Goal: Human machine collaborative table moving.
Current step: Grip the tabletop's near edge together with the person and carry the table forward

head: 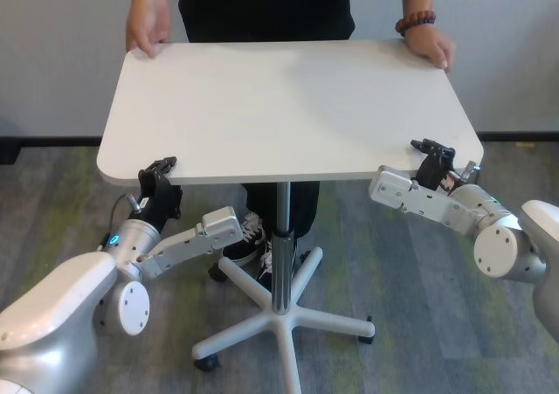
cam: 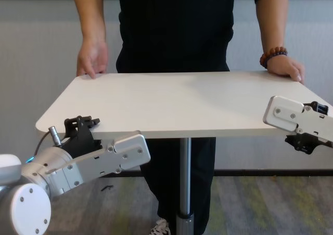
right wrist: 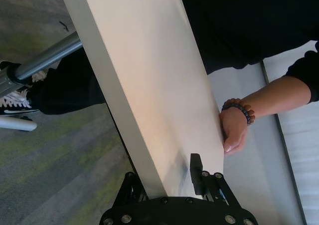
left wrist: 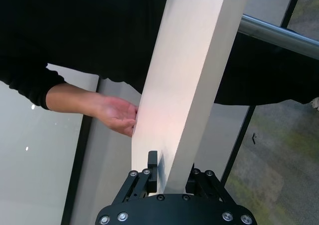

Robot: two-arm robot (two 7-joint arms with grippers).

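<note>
A white table (head: 288, 106) on a silver centre pole (head: 281, 237) stands between robot and person, held from both ends. The left gripper (head: 159, 170) is clamped on the near edge by the table's left corner, and the right gripper (head: 434, 152) is clamped on the near edge by its right corner; both wrist views show a black finger (left wrist: 152, 166) pressed against the top face, the edge running between the jaws. Across the top, the human (cam: 174, 32) rests one hand (head: 147, 29) on the far left corner and the other, with a bead bracelet (head: 416, 20), on the far right corner. The wheeled base (head: 284, 320) sits on grey carpet beside the person's shoes (head: 249, 237).

The step in hand appears to be the shared carry or roll. Doing it well likely means keeping both grips firm and level so the top does not twist, moving the two arms together at the person's pace, and giving way to their pull rather than fighting it. The castors may snag on carpet, so a slow, steady push seems wise
</note>
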